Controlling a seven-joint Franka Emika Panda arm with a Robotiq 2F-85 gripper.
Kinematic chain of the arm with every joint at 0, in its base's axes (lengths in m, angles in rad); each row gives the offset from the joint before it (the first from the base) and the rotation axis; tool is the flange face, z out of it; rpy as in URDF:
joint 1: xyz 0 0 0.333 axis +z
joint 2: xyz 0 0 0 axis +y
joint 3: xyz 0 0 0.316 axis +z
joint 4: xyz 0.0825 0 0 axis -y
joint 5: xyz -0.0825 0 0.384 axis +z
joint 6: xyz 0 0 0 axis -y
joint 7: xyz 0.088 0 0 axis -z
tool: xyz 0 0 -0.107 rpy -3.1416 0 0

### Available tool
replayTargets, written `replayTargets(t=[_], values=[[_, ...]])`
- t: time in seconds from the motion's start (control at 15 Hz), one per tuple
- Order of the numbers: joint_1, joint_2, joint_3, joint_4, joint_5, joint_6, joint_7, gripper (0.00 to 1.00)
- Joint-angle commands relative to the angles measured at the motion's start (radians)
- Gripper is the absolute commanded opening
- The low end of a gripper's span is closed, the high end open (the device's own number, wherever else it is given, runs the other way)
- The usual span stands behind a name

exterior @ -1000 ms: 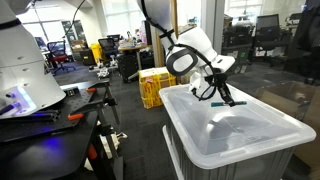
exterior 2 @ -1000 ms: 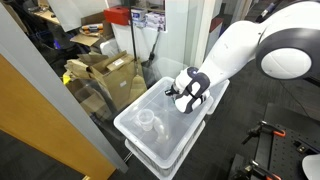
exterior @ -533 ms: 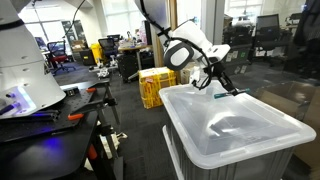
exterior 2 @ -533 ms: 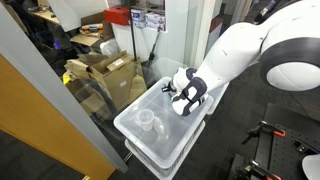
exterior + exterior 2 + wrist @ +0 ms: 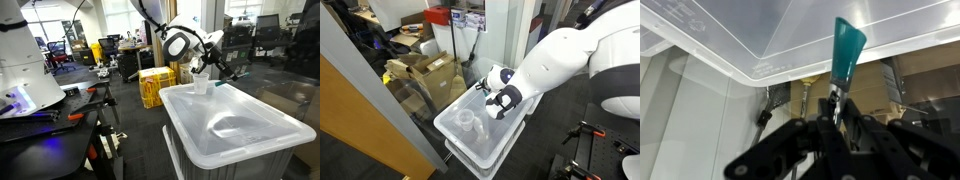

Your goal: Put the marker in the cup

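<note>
My gripper (image 5: pixel 835 108) is shut on the marker (image 5: pixel 847 48), a teal stick whose wide end points away from the jaws toward the edge of the big white bin lid (image 5: pixel 730 35). In both exterior views the gripper (image 5: pixel 207 68) (image 5: pixel 488 93) hangs above the lid (image 5: pixel 250 135) (image 5: pixel 495 140). The cup (image 5: pixel 466 121), small and translucent, stands upright on the lid a little beyond the gripper; it also shows in an exterior view (image 5: pixel 202 84) to one side of the fingers. I can make out the marker clearly in one of the exterior views.
A yellow crate (image 5: pixel 152 86) sits on the floor behind the bin. Cardboard boxes (image 5: pixel 428 70) lie behind a glass pane beside the bin. A workbench with tools (image 5: pixel 45 112) stands across the aisle. The robot's bulky white arm (image 5: pixel 570 60) looms over the lid's far side.
The gripper has risen and travelled across the lid with the marker, ending to one side of the cup. The cup and the lid have not moved.
</note>
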Motion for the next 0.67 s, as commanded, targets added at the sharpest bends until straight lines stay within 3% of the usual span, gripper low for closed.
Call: replayTargets(t=[0.0,0.6], values=[[0.092,-0.014,-0.052,-0.046,0.046,0.000,-0.023,0.05],[0.237,0.042,-0.113,-0.025,0.062,0.000,-0.029,0.05]])
